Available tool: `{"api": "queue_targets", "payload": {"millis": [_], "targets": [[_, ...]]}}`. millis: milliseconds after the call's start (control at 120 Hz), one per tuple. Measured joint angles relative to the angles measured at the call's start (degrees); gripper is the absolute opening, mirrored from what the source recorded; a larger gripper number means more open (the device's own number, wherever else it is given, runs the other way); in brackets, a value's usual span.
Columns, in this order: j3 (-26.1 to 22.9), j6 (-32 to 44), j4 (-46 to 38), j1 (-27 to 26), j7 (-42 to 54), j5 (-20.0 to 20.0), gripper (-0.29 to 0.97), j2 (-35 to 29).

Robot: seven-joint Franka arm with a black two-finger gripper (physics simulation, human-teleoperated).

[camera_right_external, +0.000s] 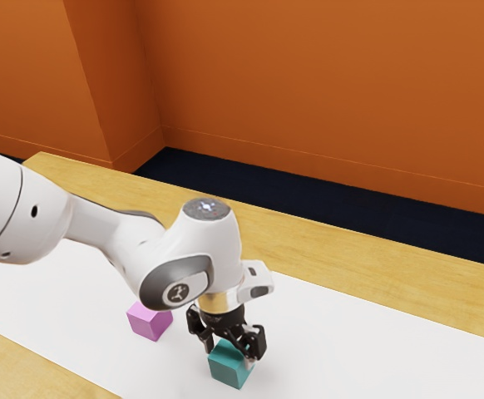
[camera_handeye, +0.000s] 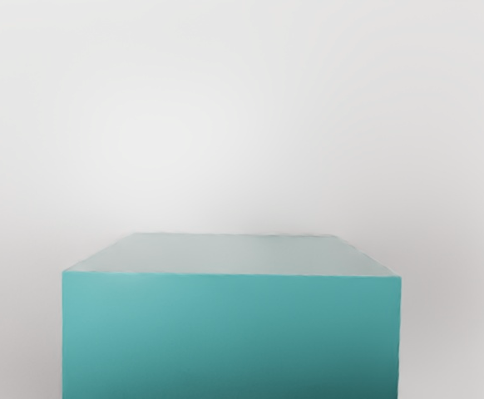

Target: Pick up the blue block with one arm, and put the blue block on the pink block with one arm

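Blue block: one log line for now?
tool at blue block | block on mat | pink block apart, nothing on it

Table (camera_right_external: 375,258): light wood top. A white sheet (camera_right_external: 367,349) lies flat along it, leaving a bare wood strip beyond the pink block and a bare wood corner on that block's near side.

Pink block (camera_right_external: 149,321): sits on the white sheet, upright, one face flat down.

Blue block (camera_right_external: 228,366): teal in tone, also on the sheet. It is near the pink block, toward the exterior view's right of it and slightly closer to the camera. The two stand apart, with white sheet showing between them.

Wrist view: blue block (camera_handeye: 234,332) sits flat on the plain white sheet (camera_handeye: 242,125), top face level.
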Motion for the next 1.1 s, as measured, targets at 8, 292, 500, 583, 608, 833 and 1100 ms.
{"api": "queue_targets", "payload": {"millis": [8, 292, 500, 583, 608, 833, 1100], "targets": [[0.0, 0.1, 0.0, 0.0, 0.0, 0.1, 0.6, 0.1], [-0.1, 3.3, -0.1, 0.1, 0.1, 0.7, 0.55, 1.1], [-0.1, 4.1, -1.4, 0.0, 0.2, 0.8, 0.49, 1.0], [-0.1, 4.3, -1.5, 0.0, 0.2, 0.8, 0.44, 1.0], [-0.1, 4.3, -1.5, -0.1, 0.2, 0.8, 0.42, 1.0], [-0.1, 4.3, -1.4, 0.1, 0.0, 1.0, 0.38, 0.8], [1.1, 1.3, -1.2, 2.1, 0.0, 1.9, 0.36, -6.2]]}}
